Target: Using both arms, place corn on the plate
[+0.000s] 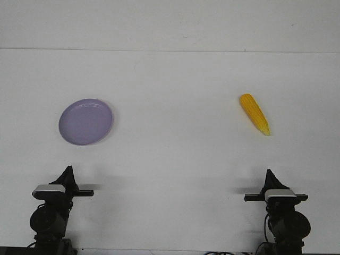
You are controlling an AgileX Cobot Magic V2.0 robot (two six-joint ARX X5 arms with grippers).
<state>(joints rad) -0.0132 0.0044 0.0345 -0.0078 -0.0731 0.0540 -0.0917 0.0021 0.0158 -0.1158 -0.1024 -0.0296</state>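
Nearest the camera, the left gripper (68,171) and the right gripper (270,174) sat low at the near edge of the white table (175,154), each showing as a single dark point above its silver-grey block. From this angle the fingers overlapped, so I could not tell whether either was released or clenched; neither held anything.

The corn (254,113) lay on the bare table ahead of the right gripper and a little to its inner side, well apart from it, with its pointed tip turned back toward that gripper and its blunt end farther away. The plate (85,121) stood ahead of the left gripper, slightly to its inner side, also well apart from it, and nothing lay in it. Corn and plate were far apart, on opposite halves of the table.

Judged from this, the task had not begun: no grasp made, no transfer, no placement. Everything was left, probably a pickup by the right arm, a handover, then the set-down.
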